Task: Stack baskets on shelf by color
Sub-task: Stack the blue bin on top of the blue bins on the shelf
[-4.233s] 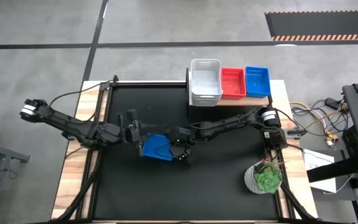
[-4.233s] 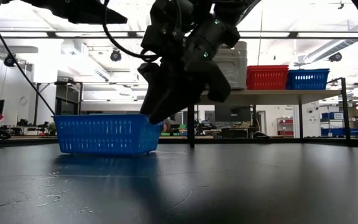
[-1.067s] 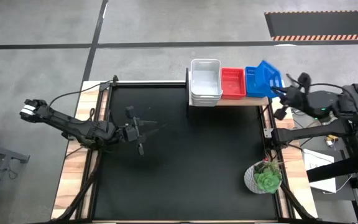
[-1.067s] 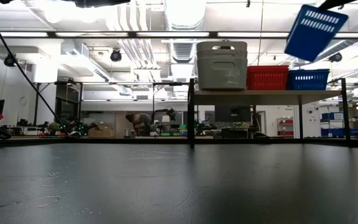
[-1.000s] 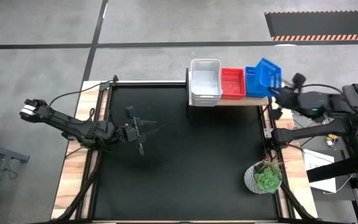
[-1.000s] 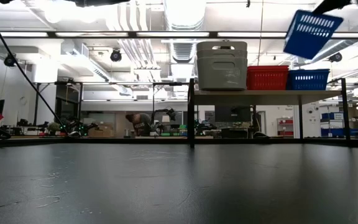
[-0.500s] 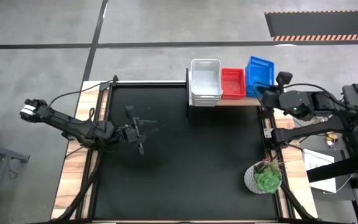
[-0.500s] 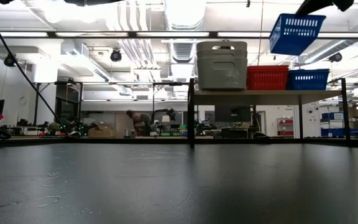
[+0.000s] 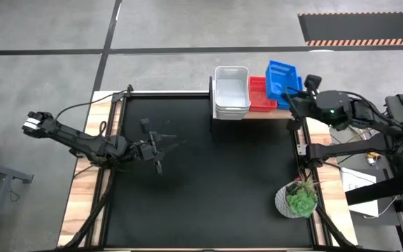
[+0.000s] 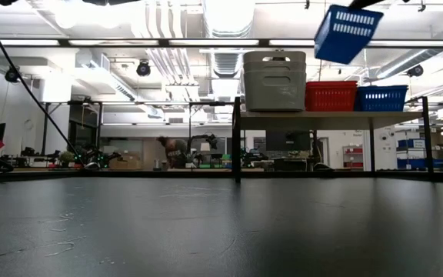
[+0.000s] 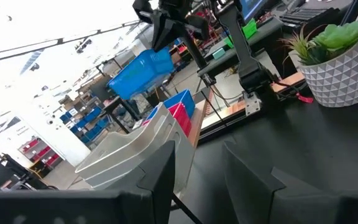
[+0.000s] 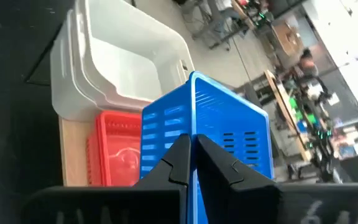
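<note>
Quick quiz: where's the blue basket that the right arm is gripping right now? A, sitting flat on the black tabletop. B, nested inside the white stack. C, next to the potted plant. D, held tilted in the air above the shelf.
D: the right gripper is shut on the blue basket, which hangs tilted in the air above the red basket on the shelf.

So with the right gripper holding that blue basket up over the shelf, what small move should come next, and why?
Probably shift the held blue basket sideways until it is above the blue basket on the shelf, then level it. The right gripper is shut on its wall, and it hangs tilted, mostly above the red stack, not above its own colour.
</note>
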